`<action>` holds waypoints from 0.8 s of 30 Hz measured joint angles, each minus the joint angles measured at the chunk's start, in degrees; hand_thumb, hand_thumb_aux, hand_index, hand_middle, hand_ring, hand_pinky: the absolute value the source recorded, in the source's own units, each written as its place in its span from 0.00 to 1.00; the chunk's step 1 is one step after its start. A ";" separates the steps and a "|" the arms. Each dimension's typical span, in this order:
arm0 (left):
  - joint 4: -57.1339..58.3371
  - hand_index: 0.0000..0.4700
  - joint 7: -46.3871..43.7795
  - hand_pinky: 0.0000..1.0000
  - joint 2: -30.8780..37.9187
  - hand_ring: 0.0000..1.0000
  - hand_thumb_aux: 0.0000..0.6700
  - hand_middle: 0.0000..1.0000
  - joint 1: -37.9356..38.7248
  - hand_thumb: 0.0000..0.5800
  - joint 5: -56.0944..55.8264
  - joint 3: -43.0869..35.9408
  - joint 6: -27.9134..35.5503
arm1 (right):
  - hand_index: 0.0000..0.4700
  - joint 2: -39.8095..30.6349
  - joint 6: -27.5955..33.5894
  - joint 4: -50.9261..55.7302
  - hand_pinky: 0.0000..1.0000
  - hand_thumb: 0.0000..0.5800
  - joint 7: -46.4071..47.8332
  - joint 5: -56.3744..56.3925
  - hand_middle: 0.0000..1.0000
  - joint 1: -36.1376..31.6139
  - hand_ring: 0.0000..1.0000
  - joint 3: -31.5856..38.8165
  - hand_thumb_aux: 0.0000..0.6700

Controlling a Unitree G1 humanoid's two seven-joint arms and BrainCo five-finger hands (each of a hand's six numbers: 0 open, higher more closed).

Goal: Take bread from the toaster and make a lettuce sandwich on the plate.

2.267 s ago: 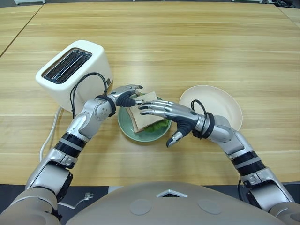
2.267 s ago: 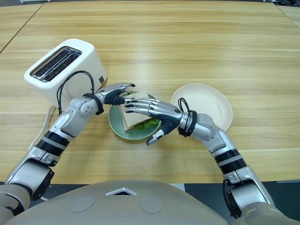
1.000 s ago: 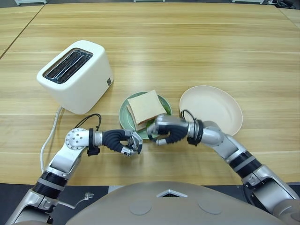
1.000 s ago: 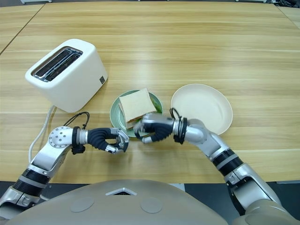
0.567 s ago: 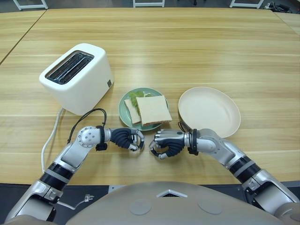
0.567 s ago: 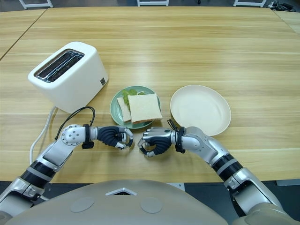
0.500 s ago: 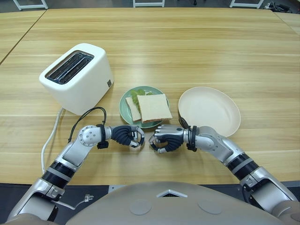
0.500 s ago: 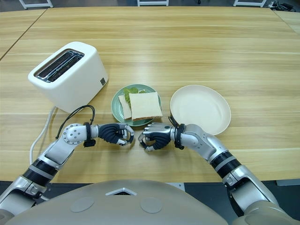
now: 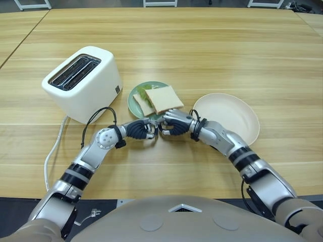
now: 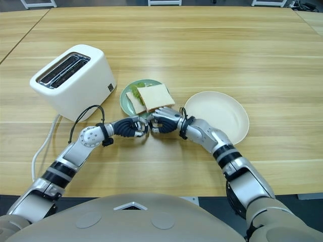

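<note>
No wording, numbers or signs can be read anywhere on the counter. A small dark mark [image 9: 117,89] on the side of the toaster [image 9: 86,88] is too small to make out.

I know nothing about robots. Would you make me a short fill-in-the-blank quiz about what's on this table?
The sandwich sits on a ___ plate.
The toaster has ___ slots on top.
The left hand and right hand rest by the plate's near rim, fingers ___.
Missing words: green; two; curled.
</note>
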 measured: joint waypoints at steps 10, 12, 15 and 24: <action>-3.20 0.00 5.21 0.00 -2.67 0.00 0.00 0.00 7.90 0.00 -3.58 3.09 -6.05 | 0.57 -2.65 -4.74 -11.92 0.96 0.82 -1.89 9.17 0.96 8.12 0.96 -4.36 0.57; -6.54 0.00 5.30 0.00 -2.91 0.00 0.00 0.00 11.50 0.00 -5.08 3.86 -6.07 | 0.00 -3.91 -2.90 -20.41 0.77 0.00 0.51 14.61 0.77 13.36 0.77 -6.29 0.00; -11.20 0.00 8.33 0.00 -4.54 0.00 0.00 0.00 15.46 0.00 -6.78 6.74 -6.28 | 0.00 -2.32 3.75 -34.73 0.27 0.00 1.60 26.10 0.27 19.28 0.27 -11.17 0.00; -9.78 0.00 24.27 0.00 -8.52 0.00 0.00 0.00 10.12 0.00 -3.33 19.87 -15.12 | 0.00 6.67 13.04 -37.08 0.00 0.00 -3.20 35.37 0.00 17.99 0.00 -22.72 0.00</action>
